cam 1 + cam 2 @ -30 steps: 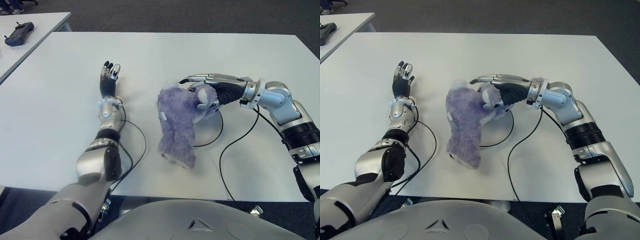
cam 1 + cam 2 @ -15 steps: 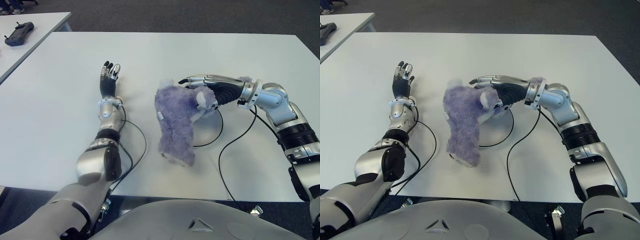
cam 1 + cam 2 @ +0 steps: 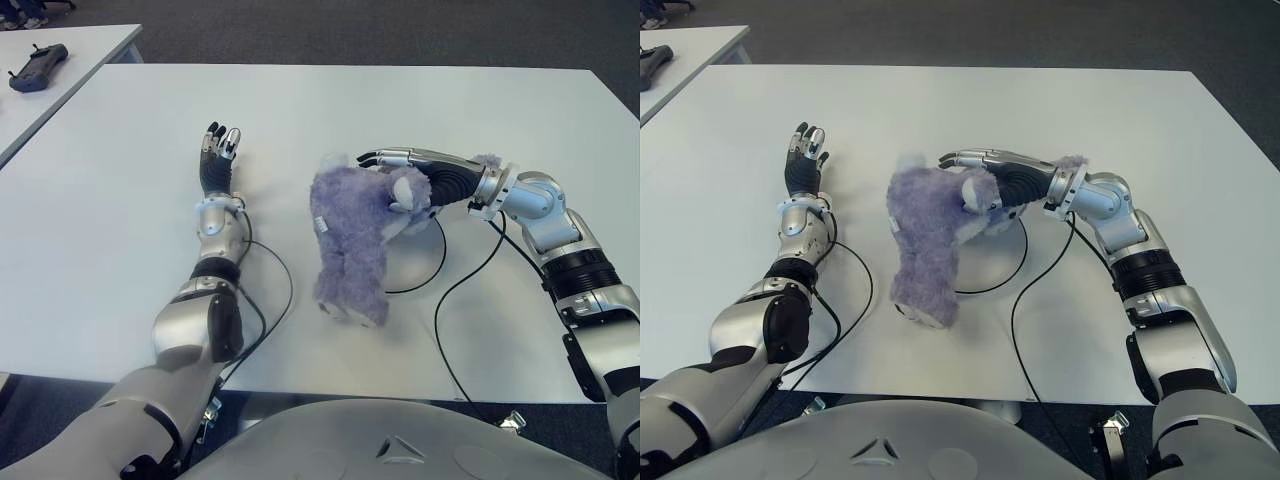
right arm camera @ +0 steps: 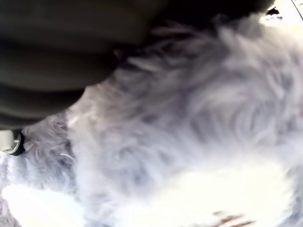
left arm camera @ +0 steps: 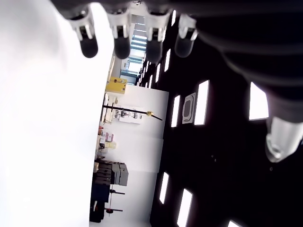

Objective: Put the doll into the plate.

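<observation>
The doll is a fluffy purple plush with a white muzzle, standing slanted at the middle of the white table. Its feet touch the tabletop near me. My right hand reaches in from the right, with long fingers stretched over the doll's head and the thumb pressed into the fur beneath. Fur fills the right wrist view. Under and right of the doll, a thin dark arc looks like the rim of a white plate. To the doll's left, my left hand shows with straight fingers, holding nothing.
Black cables loop on the table beside each forearm, one by the left arm and one by the right. A dark controller lies on a second table at the far left. The table's near edge runs just before my chest.
My right hand has shifted slightly left with the doll's head. The plush body has swung and settled more upright. The left arm has not moved.
</observation>
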